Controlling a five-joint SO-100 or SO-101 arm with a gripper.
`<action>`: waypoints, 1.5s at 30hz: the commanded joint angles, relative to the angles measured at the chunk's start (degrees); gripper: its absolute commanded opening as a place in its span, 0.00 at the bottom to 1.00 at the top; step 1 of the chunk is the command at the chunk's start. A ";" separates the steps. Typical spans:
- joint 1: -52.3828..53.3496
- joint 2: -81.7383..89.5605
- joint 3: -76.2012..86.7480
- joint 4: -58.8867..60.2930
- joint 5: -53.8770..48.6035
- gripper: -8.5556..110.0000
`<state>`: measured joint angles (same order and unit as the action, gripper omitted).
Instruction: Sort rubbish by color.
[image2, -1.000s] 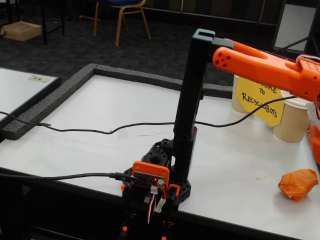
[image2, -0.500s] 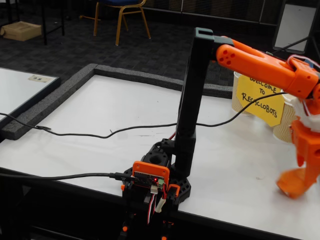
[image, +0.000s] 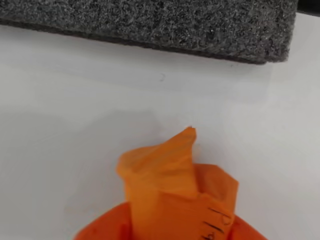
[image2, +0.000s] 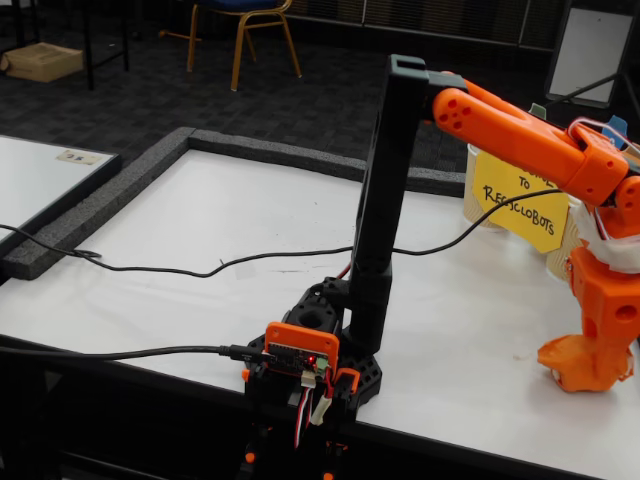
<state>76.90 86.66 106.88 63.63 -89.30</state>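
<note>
Down at the right edge of the tabletop (image2: 200, 220), the gripper (image2: 585, 375) seems clamped around the orange lump (image: 172, 175), so the pick looks underway; next it likely needs lifting toward the matching paper cup (image2: 478, 200).

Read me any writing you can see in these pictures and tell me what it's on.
"TO RECYCLOBOTS": handwritten on the yellow paper sign propped against the beige paper cups; its top line is hidden behind the arm.
Black pen marks on the crumpled orange paper lump in the wrist view: cut off, unreadable.
</note>
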 joint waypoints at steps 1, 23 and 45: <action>-1.85 9.49 -3.08 -0.26 -1.14 0.07; -11.78 46.67 -5.45 15.03 6.33 0.07; -27.33 77.52 -2.99 19.42 6.59 0.07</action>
<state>51.68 163.39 106.88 83.76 -83.85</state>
